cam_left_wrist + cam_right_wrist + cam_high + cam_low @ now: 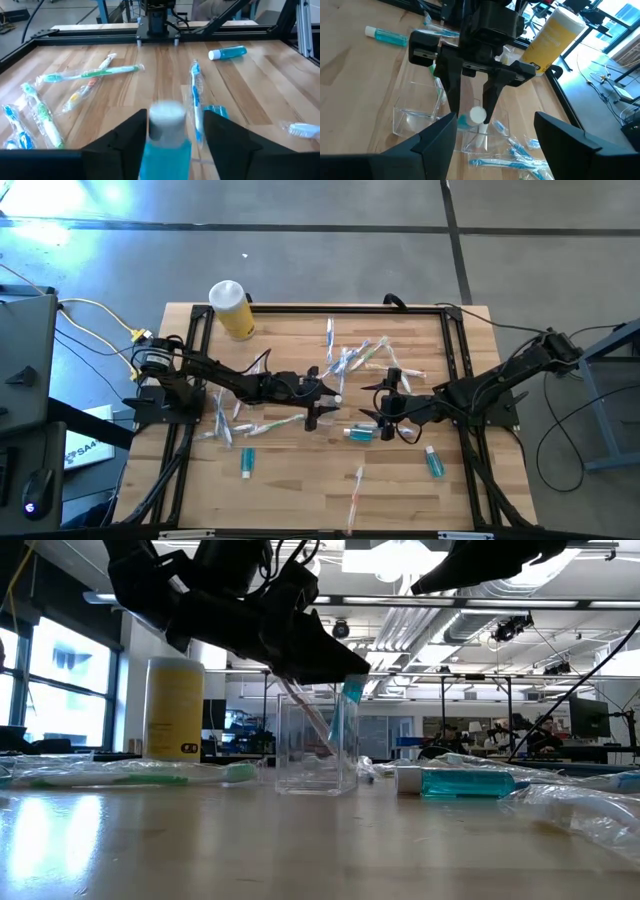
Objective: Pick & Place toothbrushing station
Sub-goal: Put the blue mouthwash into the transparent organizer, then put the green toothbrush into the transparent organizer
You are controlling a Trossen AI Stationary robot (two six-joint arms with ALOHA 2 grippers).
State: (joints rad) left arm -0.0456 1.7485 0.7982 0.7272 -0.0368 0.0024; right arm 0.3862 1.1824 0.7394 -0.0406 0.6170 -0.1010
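Clear cup (pixel 317 745) stands mid-table; left gripper (pixel 471 107) hangs over it, fingers parted around a teal tube (pixel 470 118) dropping in — it could catch the rim and tip out. Right gripper (pixel 385 417) waits nearby, fingers wide.

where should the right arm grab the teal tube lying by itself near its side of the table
Grip the teal tube across its round body, just below the white cap, coming straight down from above. It lies flat on the bare wood table with nothing touching it, so the right gripper, jaws open, can straddle its narrow width with the jaws set crosswise to its length.
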